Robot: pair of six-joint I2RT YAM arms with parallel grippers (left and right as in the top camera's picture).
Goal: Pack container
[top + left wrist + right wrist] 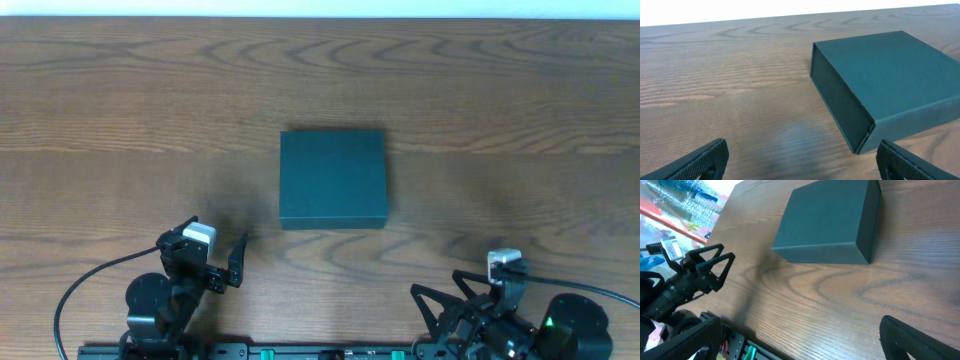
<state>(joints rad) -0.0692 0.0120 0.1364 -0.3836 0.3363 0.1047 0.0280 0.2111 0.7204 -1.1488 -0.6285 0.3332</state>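
The container [333, 178] is a dark teal-green squarish box with its lid shut, lying flat in the middle of the wooden table. It also shows in the left wrist view [890, 70] and the right wrist view [825, 220]. My left gripper [208, 258] is open and empty near the front left, short of the box's front left corner; its fingers spread wide in the left wrist view [800, 162]. My right gripper [443, 300] is open and empty at the front right, its fingers apart in its own view [800, 340].
The wooden table [120, 120] stretches to both sides of the box. The left arm [695, 275] shows in the right wrist view. Colourful clutter [685, 200] lies beyond the table edge. The arms' base rail [300, 352] runs along the front edge.
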